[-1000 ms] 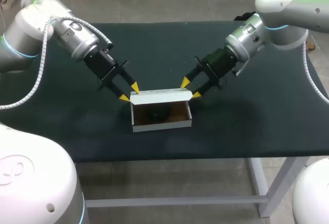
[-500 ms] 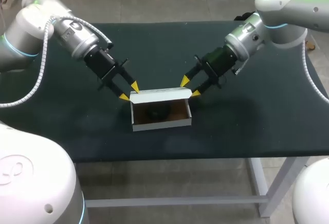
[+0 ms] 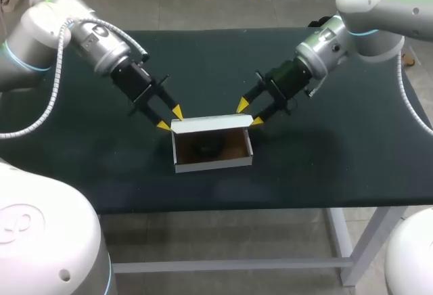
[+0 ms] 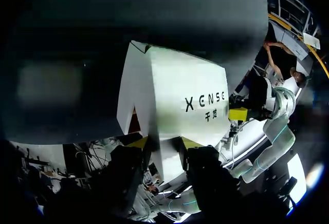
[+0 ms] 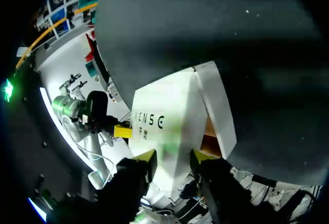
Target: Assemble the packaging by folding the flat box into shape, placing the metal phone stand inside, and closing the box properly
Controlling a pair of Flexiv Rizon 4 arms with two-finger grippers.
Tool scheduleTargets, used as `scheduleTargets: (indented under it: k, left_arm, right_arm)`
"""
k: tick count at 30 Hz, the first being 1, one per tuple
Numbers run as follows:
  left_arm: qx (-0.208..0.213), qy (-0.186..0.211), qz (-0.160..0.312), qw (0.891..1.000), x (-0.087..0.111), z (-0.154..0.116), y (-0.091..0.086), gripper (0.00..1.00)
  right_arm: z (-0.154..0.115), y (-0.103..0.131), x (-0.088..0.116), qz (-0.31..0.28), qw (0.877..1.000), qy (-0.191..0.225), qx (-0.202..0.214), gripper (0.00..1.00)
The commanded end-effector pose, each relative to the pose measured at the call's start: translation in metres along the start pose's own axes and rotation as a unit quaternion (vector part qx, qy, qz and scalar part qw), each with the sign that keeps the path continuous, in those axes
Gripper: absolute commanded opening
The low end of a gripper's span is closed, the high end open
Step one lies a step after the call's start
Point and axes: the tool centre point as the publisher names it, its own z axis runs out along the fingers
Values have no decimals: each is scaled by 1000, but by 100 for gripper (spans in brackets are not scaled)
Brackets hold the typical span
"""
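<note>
The white box (image 3: 213, 165) sits open near the middle of the tabletop (image 3: 325, 166), a little nearer its front edge than its back edge. A dark shape inside it looks like the metal phone stand (image 3: 203, 149), though it is too dim to be sure. The lid (image 3: 211, 125) rises from the box's back wall, tilted up.

My left pincer (image 3: 170, 118) has the lid's left end in its gap, and my right pincer (image 3: 249, 114) has the lid's right end. I cannot tell whether either one is clamped on the card or only straddles it.

The step in hand, as I judge it, is closing the lid. To do it well, both ends should come forward and down together at the same pace so the lid does not twist. The tuck flap along the lid's free edge needs to slide inside the front wall, not catch on top of it. The box is light and could skid, so pressure should be gentle.

The lid's outer face carries dark print (image 4: 204, 103): a short row of letters with smaller characters beneath. I leave it unread.
</note>
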Motion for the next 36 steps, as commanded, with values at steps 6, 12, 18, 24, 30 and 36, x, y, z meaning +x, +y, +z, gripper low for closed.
scheduleTargets:
  k: [6,12,18,24,30,36]
  left_arm:
    - [0,4,-3,1000,0,-1,1,38]
    - [-1,9,0,1000,5,0,1,38]
    - [-2,11,0,1000,7,2,-1,37]
    - [-3,14,0,1000,10,1,0,36]
    - [-1,21,0,1000,12,0,1,36]
    - [0,28,0,1000,13,-1,0,36]
  right_arm:
    - [0,3,1,2,1000,2,4,47]
    - [2,4,3,4,1000,1,4,47]
    - [4,6,4,6,1000,0,5,47]
    - [4,6,5,7,1000,1,5,47]
    - [4,6,5,8,1000,1,5,47]
    - [4,7,6,9,1000,2,5,47]
